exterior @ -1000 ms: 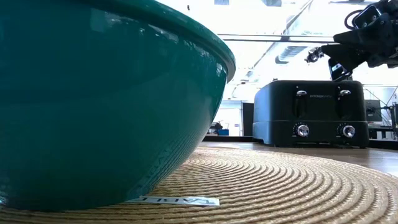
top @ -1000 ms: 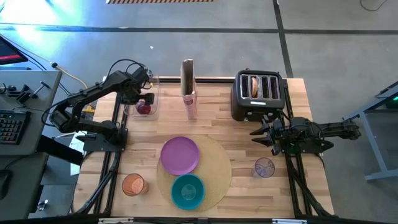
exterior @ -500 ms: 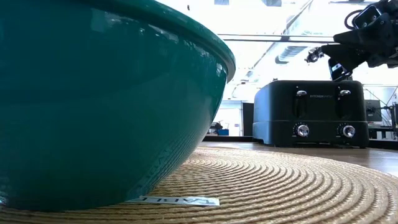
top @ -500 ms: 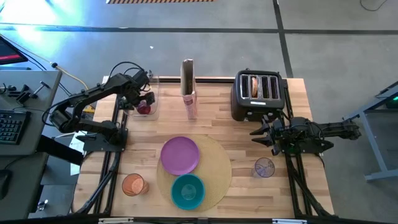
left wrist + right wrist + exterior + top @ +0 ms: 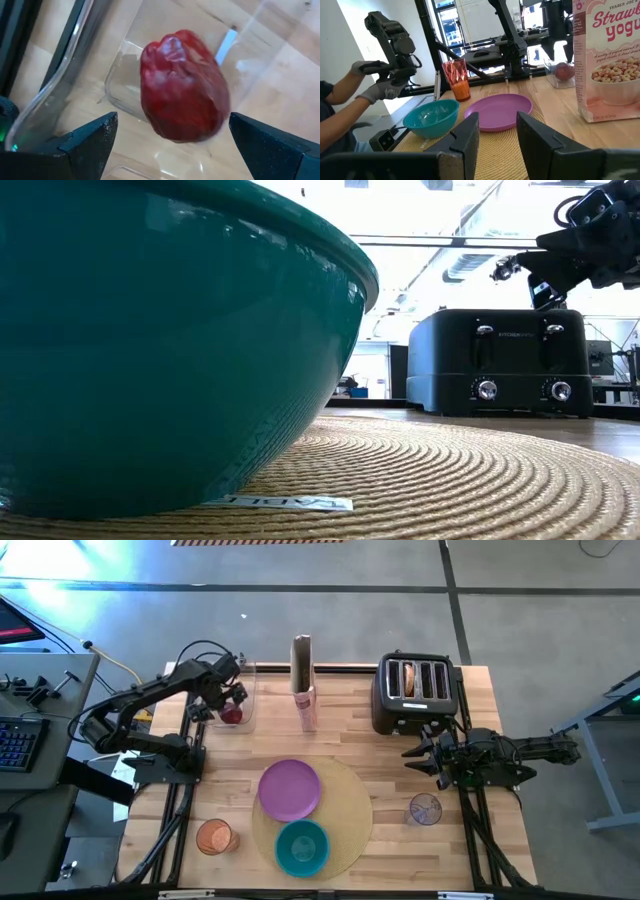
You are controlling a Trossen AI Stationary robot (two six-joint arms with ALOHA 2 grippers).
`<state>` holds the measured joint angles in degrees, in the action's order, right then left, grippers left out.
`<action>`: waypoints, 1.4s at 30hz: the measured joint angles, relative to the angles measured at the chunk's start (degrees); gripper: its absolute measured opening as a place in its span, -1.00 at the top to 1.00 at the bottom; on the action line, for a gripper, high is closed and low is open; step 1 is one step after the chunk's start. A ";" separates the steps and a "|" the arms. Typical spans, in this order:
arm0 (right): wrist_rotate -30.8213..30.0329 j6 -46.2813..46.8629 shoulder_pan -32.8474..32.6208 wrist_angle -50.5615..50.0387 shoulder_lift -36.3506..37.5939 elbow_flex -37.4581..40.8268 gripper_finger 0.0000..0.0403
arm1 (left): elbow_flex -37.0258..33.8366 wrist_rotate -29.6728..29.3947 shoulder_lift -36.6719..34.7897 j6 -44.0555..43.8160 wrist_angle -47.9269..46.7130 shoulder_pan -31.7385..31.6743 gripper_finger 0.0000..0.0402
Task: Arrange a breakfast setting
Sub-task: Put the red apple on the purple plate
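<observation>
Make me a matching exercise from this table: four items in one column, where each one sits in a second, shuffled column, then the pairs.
Items
1. purple plate
2. red fruit
3. clear glass
4. bagel

Places
A. in a slot of the black toaster
B. on the tan mat, beside the teal bowl
C. in a clear container, between the open left pincer's fingers
D. on bare wood below the right pincer

Pairs: 1-B, 2-C, 3-D, 4-A
</observation>
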<state>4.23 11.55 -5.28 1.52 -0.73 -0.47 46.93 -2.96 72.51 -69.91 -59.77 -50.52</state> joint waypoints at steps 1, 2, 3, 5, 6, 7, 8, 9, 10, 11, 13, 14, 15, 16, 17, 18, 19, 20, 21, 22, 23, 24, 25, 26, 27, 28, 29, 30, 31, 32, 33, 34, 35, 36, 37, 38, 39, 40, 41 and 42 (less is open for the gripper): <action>0.00 0.00 0.00 0.00 0.00 0.00 0.43 | -0.83 0.04 0.00 -0.67 0.91 0.00 -0.85; 0.01 -0.01 0.00 0.00 0.00 0.00 0.43 | -1.64 0.29 0.00 -1.33 2.11 0.00 -0.85; 0.01 0.00 0.00 0.00 0.00 0.01 0.43 | -2.49 0.34 0.00 -1.62 3.44 0.00 -0.85; 0.02 -0.01 0.00 0.00 0.00 0.02 0.43 | -3.93 0.31 0.01 -1.70 5.54 0.00 -0.85; 0.01 0.00 0.00 0.00 0.00 0.02 0.43 | -4.46 0.31 0.00 -1.55 6.59 0.00 -0.85; 0.00 0.00 0.00 0.00 0.00 0.01 0.43 | -4.97 0.20 0.00 -1.54 7.76 0.00 -0.85; 0.00 -0.01 0.00 0.00 0.00 0.00 0.43 | -5.39 0.11 -0.03 -1.53 8.30 0.00 -0.85; 0.02 -0.01 0.00 0.00 0.00 0.00 0.43 | -5.84 0.10 -0.15 -1.54 8.56 -0.02 -0.85; 0.00 0.00 0.00 0.00 0.00 0.01 0.43 | -6.28 -0.05 -0.18 -1.57 8.61 -0.02 -0.85; 0.02 0.00 0.00 0.00 0.00 0.01 0.43 | -6.58 -0.29 -0.19 -1.62 8.46 0.00 -0.85; 0.00 0.00 0.00 0.00 0.00 0.02 0.43 | -6.62 -2.32 -0.14 -1.50 8.41 0.02 -0.85; 0.00 -0.02 0.00 0.00 0.00 0.02 0.43 | -6.94 -4.08 -0.10 -1.42 9.76 -0.02 -0.85; 0.00 -0.02 0.00 0.00 0.00 0.02 0.43 | -6.98 -4.60 0.24 -1.44 10.73 -0.07 -0.85; 0.02 -0.01 0.00 0.00 0.00 0.00 0.43 | -6.94 -5.07 0.21 -1.41 10.81 -0.09 -0.85; -0.02 0.00 0.00 0.00 0.00 0.01 0.43 | -6.89 -5.35 -0.05 -1.42 10.76 -0.05 -0.85; 0.00 -0.01 0.00 0.00 0.00 0.00 0.43 | -6.89 -5.38 -0.05 -1.44 10.81 -0.04 -0.85; 0.00 0.00 0.00 0.00 0.00 0.00 0.43 | -6.91 -5.38 0.11 -1.43 10.82 -0.04 -0.85; -0.03 0.00 0.00 0.00 0.00 0.02 0.43 | -6.93 -5.48 0.11 -1.42 10.75 -0.04 -0.85; -0.13 -0.01 0.00 0.00 0.00 0.00 0.43 | -6.93 -5.76 0.06 -1.42 10.80 -0.05 -0.85; -0.13 -0.01 0.00 0.00 0.00 0.02 0.43 | -6.93 -5.97 0.07 -1.44 10.88 -0.09 -0.85; -0.13 0.00 0.00 0.00 0.00 0.01 0.43 | -6.93 -6.09 0.07 -1.42 10.90 -0.09 -0.85; -0.13 0.00 0.00 0.00 0.00 0.02 0.43 | -6.93 -6.16 0.07 -1.42 10.96 -0.09 -0.84; -0.11 -0.02 0.00 0.00 0.00 0.02 0.43 | -6.93 -6.16 0.07 -1.44 11.05 -0.09 -0.84; -0.11 -0.02 0.00 0.00 0.00 0.00 0.43 | -6.93 -6.16 0.07 -1.44 11.11 -0.09 -0.83; -0.11 -0.02 0.00 0.00 0.00 0.02 0.43 | -6.93 -6.15 0.07 -1.45 11.26 -0.09 -0.82; -0.11 -0.02 0.00 0.00 0.00 0.00 0.43 | -6.93 -6.14 0.07 -1.45 11.50 -0.09 -0.81; -0.11 0.00 0.00 0.00 0.00 0.02 0.43 | -6.92 -6.14 0.07 -1.45 11.68 -0.09 -0.79; -0.11 0.00 0.00 0.00 0.00 0.00 0.43 | -6.90 -6.14 0.07 -1.45 11.74 -0.09 -0.78; -0.09 -0.01 0.00 0.00 0.00 0.01 0.43 | -6.90 -6.14 0.07 -1.45 11.76 -0.09 -0.76; -0.09 -0.02 0.00 0.00 0.00 0.00 0.43 | -6.90 -6.14 0.07 -1.44 11.76 -0.09 -0.73; -0.09 0.00 0.00 0.00 0.00 0.02 0.43 | -6.90 -6.15 0.07 -1.42 11.76 -0.09 -0.70; -0.09 -0.02 0.00 0.00 0.00 0.00 0.43 | -6.90 -6.14 0.07 -1.37 11.76 -0.09 -0.67; -0.07 0.00 0.00 0.00 0.00 0.02 0.43 | -6.89 -6.14 0.07 -1.04 11.76 -0.09 -0.63; -0.02 -0.02 0.00 0.00 0.00 0.02 0.43 | -6.86 -6.16 0.07 -0.83 11.76 -0.09 -0.58; 0.09 -0.01 0.00 0.00 0.00 0.02 0.43 | -6.86 -6.14 0.04 -0.48 11.83 -0.09 -0.54; 0.09 0.00 0.00 0.00 0.00 0.00 0.43 | -6.86 -6.12 0.02 -0.31 11.87 -0.09 -0.48; 0.09 -0.01 0.00 0.02 0.00 0.02 0.43 | -6.84 -6.05 0.02 -0.06 11.89 -0.09 -0.43; 0.09 -0.01 0.00 0.00 0.00 0.00 0.43 | -6.84 -5.93 0.02 -0.01 11.91 -0.09 -0.38; 0.09 0.00 0.00 0.00 0.00 0.01 0.43 | -6.82 -5.95 0.02 0.00 11.93 -0.09 -0.34; 0.09 -0.01 0.00 0.00 0.00 0.01 0.43 | -6.82 -5.95 0.01 0.01 11.93 -0.09 -0.29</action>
<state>4.32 11.54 -5.28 1.52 -0.73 -0.46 40.12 -8.91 72.52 -69.90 -47.83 -50.61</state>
